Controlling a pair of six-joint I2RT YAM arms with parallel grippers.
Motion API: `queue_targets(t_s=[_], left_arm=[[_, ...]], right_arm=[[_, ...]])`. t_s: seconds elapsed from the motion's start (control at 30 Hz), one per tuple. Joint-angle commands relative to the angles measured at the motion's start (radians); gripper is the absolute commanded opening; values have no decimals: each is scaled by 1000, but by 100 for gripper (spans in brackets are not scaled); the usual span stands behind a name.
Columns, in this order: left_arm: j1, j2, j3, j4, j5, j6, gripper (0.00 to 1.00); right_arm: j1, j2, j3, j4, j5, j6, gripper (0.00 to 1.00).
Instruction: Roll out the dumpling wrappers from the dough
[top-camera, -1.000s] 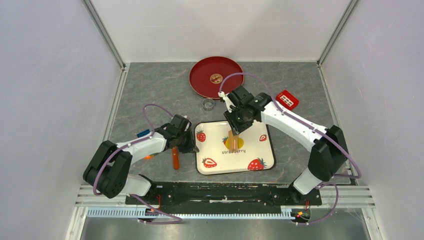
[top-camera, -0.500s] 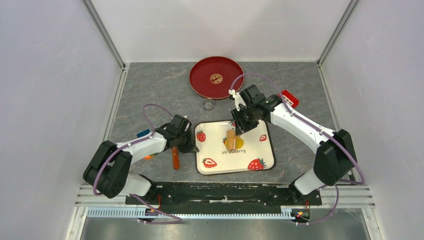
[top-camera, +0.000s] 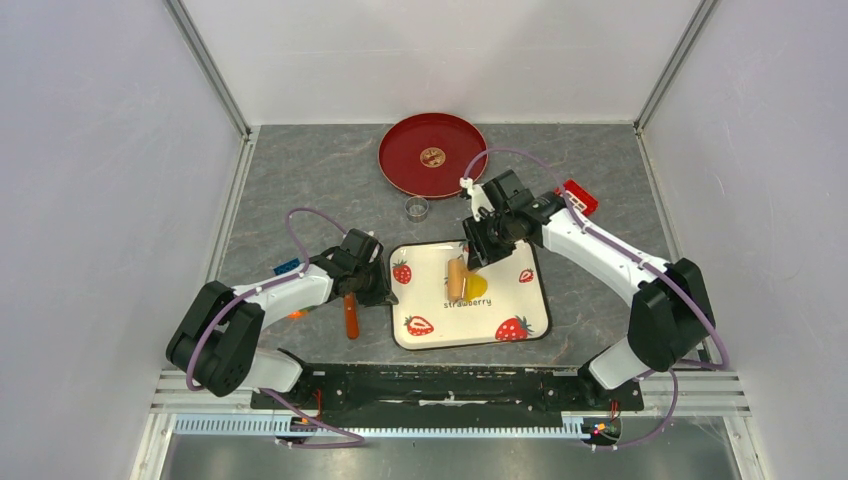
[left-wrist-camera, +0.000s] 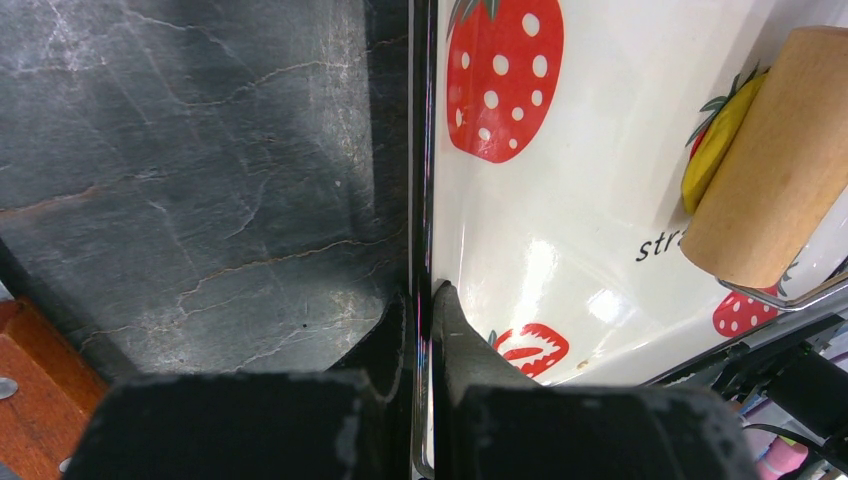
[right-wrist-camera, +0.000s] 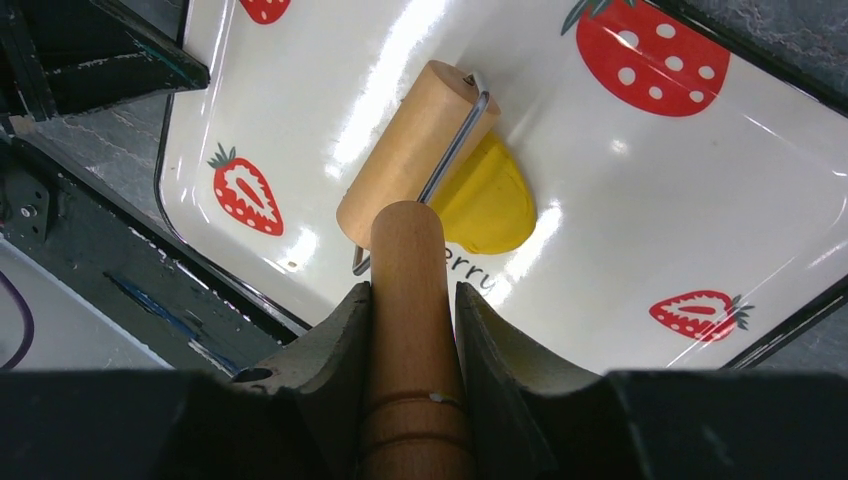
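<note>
Counter: grey stone look, carries everything. Tray: white w/ strawberry print, near-centre, btwn the two arms. Plate: red, round, far side, apart from the tray.

Left end effector: jaws pinched tight on the tray's left rim, one finger outside and one inside, i.e. bracing the tray. Right end effector: part-open, both fingers clamped round the roller's wooden handle. Grip looks firm.

Roller: drum lies flat on the tray, over the left edge of the dough. Dough = yellow patch, already flattened. Most of it shows to the drum's right, the rest is hidden beneath. No wrapper lies on the plate; the small disc at the plate's centre is a printed emblem. Ring cutter stands on the counter just beside the plate, near side.

Step in hand, prob.: a rolling pass over the dough w/ the tray braced. The dough looks thin but lobed in outline, not an even sheet, so more passes seem likely.

Next move calls for:
- drum drawn across the dough w/ even downward pressure
- handle angle low so the drum sits flat
- left clamp firm so the tray can't slide

Risk: dough sticking to the drum & lifting.
</note>
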Motion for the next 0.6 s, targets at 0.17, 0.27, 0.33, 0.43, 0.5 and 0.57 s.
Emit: queue_targets(t_s=[0.17, 0.27, 0.33, 0.43, 0.5, 0.57], left_arm=[[0, 38, -23, -83, -136, 18, 2], [-1, 38, -22, -83, -136, 18, 2], [-1, 39, -22, -83, -136, 18, 2], [0, 40, -22, -83, -138, 18, 2], [0, 40, -22, -81, -137, 17, 2], [-1, 42, -22, -82, -137, 17, 2]], right_arm=[[70, 225, -177, -49, 258, -34, 0], [72, 225, -171, -43, 259, -35, 0], [80, 215, -145, -45, 259, -39, 0], [122, 172, -81, -51, 197, -54, 0], [157, 141, -15, -62, 170, -57, 0], [175, 103, 50, -68, 151, -49, 0]])
